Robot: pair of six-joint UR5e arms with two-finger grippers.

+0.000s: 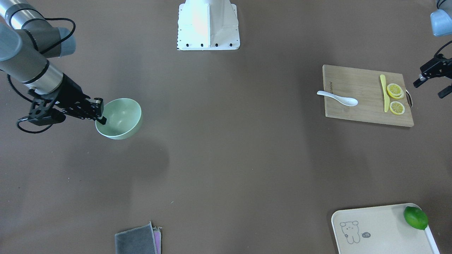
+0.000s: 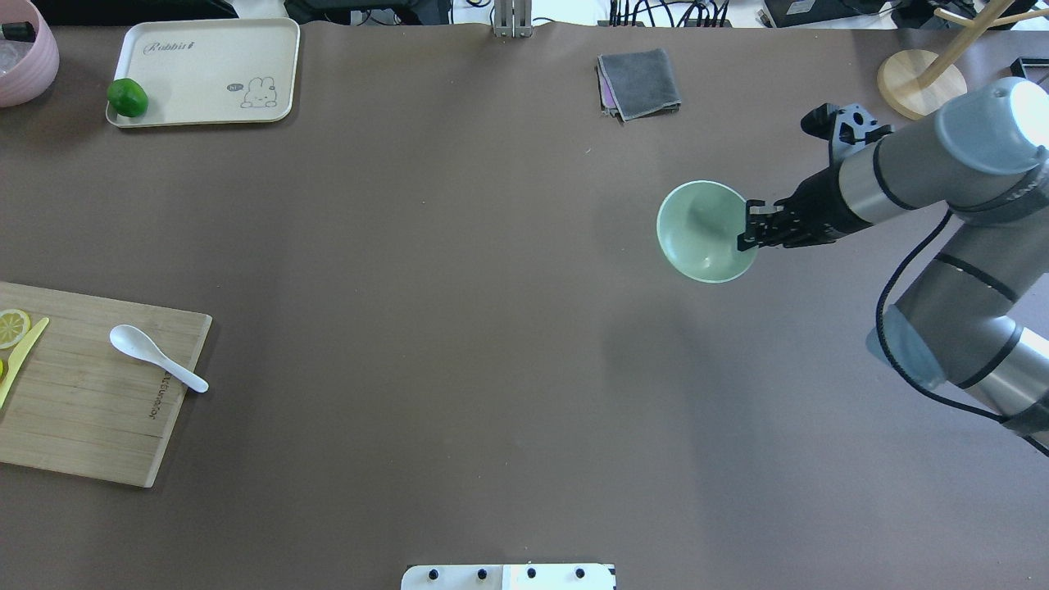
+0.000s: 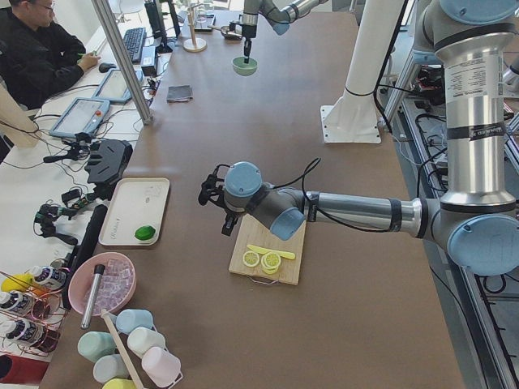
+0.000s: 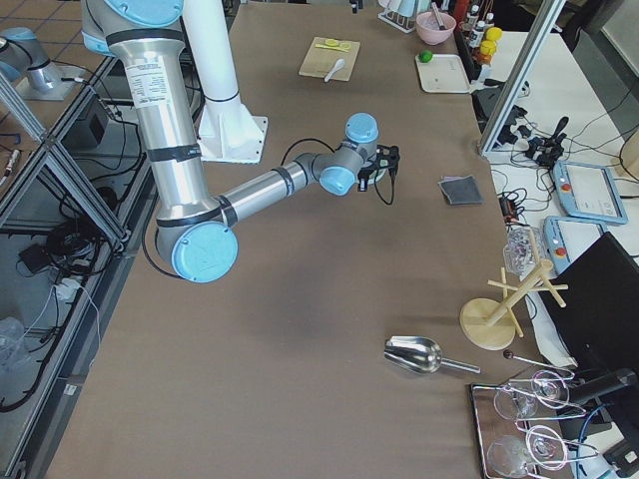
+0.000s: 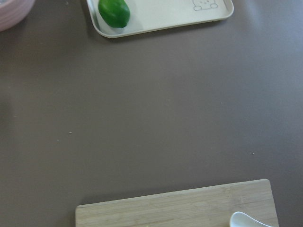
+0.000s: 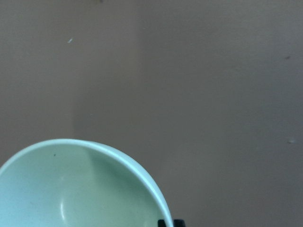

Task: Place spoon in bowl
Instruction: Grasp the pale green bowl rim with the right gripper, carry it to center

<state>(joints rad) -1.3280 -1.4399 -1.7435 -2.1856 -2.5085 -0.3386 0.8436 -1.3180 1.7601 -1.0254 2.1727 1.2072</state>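
The pale mint-green bowl [image 1: 122, 118] hangs tilted a little above the table on the robot's right side, and its shadow falls on the mat nearby. My right gripper [image 1: 100, 112] is shut on the bowl's rim [image 2: 747, 225]. The inside of the bowl [image 6: 71, 189] is empty. The white spoon [image 1: 338, 98] lies on the wooden cutting board [image 1: 367, 113] far across the table, scoop towards the board's middle [image 2: 154, 355]. My left gripper [image 1: 431, 88] is open and empty beside the board's handle end, apart from the spoon. The tip of the spoon's scoop shows in the left wrist view [image 5: 248, 220].
A slim yellow knife [image 1: 384, 93] and lemon slices [image 1: 395, 91] lie on the board. A cream tray [image 1: 381, 229] holds a lime [image 1: 415, 217]. A folded grey cloth [image 1: 137, 241] lies at the far table edge. The white robot base [image 1: 208, 24] stands between the arms.
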